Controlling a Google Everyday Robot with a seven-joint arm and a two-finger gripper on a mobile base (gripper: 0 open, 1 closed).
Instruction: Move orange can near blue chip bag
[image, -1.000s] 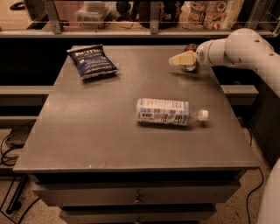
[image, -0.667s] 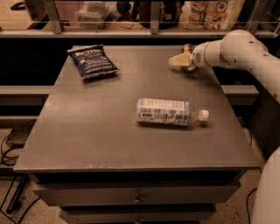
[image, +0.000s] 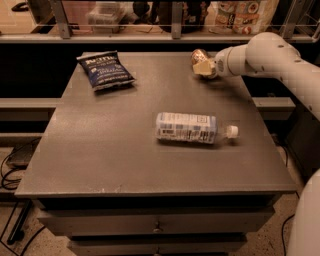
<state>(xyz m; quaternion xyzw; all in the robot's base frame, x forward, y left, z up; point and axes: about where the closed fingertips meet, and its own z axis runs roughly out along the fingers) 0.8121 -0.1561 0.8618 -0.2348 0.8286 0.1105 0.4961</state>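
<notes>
One tool (image: 204, 68) by orange can (image: 199, 54) (far edge of table (image: 125, 165))

The gripper (image: 203, 67), at the far right of the table (image: 125, 155), covers the lower part of the orange can (image: 199, 54); only the can's upper part shows just behind it, and whether the two touch cannot be told. The arm (image: 272, 52) behind the gripper runs out of the right edge. Beyond the gripper, packages (image: 245, 11) on the shelf are cut off at the top. Well to the gripper's left, the blue chip bag (image: 104, 70) carries lettering too small to read, as does the label of the bottle (image: 187, 127) nearer the camera.
</notes>
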